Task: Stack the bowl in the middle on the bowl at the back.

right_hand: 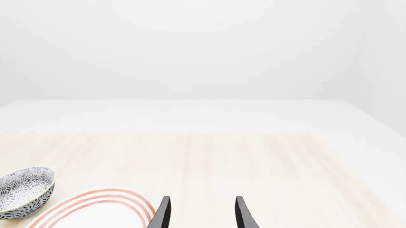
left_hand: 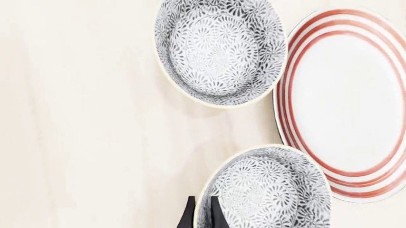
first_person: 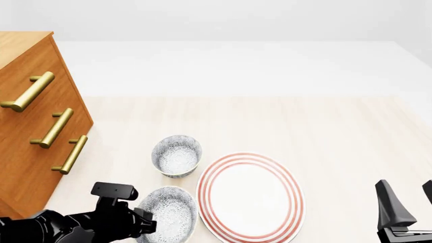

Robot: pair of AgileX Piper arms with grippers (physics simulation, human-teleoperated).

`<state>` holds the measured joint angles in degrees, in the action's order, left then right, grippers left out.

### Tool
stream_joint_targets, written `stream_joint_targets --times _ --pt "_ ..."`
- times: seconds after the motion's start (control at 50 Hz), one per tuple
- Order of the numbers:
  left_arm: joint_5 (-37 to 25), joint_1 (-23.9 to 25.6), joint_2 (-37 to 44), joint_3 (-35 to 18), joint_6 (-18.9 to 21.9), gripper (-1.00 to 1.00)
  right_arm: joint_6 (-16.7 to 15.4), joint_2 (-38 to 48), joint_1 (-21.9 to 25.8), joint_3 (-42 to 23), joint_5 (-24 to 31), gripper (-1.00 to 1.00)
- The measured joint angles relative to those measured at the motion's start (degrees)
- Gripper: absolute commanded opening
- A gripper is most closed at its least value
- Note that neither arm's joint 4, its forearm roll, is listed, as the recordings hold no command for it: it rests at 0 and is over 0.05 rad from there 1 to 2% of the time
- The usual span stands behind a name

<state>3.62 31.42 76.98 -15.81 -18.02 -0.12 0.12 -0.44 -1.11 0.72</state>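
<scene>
Two small white bowls with dense grey speckles stand left of a plate. The bowl in the middle [first_person: 169, 212] [left_hand: 273, 190] is the nearer one. The bowl at the back [first_person: 177, 154] [left_hand: 219, 47] [right_hand: 24, 191] sits just beyond it, apart from it. My left gripper [first_person: 145, 223] [left_hand: 202, 214] has come in from the left onto the nearer bowl's left rim, one finger outside the wall and one inside, shut on it. My right gripper [first_person: 408, 200] [right_hand: 199, 213] hangs open at the near right, holding nothing, well away from both bowls.
A large white plate with red rings [first_person: 251, 197] [left_hand: 349, 104] [right_hand: 95, 211] lies right of the bowls, close to the nearer one. A wooden drawer cabinet with brass handles [first_person: 30, 126] stands at the left edge.
</scene>
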Motion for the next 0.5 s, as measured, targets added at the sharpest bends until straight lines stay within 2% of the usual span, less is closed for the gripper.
stream_joint_targets --times 0.22,0.5 --pt "-2.6 -0.7 -2.6 -0.5 0.8 -1.0 0.0 0.0 0.0 0.0 0.0 1.0" --pt "-11.9 -2.0 -9.4 -2.7 3.0 -1.0 -0.2 0.1 0.1 -0.2 -0.1 1.0"
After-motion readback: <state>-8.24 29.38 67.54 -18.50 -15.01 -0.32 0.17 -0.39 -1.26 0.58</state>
